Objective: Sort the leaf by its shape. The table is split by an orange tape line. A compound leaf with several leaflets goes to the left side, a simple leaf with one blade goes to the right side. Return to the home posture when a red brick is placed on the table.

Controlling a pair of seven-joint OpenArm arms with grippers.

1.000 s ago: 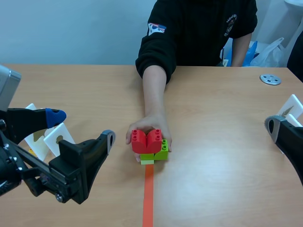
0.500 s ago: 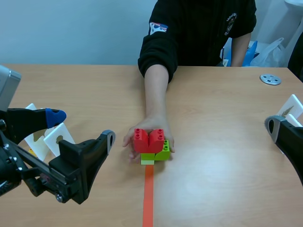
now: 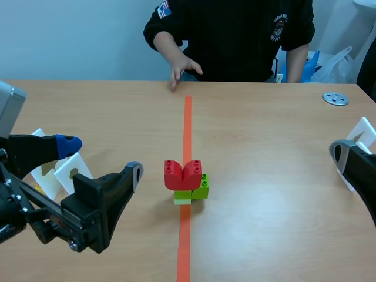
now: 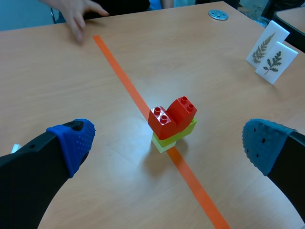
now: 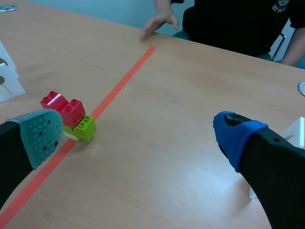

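Now the red brick [image 3: 183, 174] stands on the table [image 3: 276, 135], on its tape line [image 3: 187, 129] — your cue. Left pincer [image 3: 103, 157] and right pincer [image 5: 138, 133] gape empty; leaf cards [image 4: 267, 53] stand aside, so likely only homing remains for you.

**A:** how's the left arm [image 3: 35, 205] sitting?

**B:** low, coming in from the left side. The left gripper [image 3: 101, 157] points forward toward the middle, jaws spread wide, gripping nothing.

**A:** and the right arm [image 3: 364, 176]?

**B:** low at the right edge, only its tip shows in the scene view. The right gripper [image 5: 137, 136] has its jaws wide apart too, nothing held.
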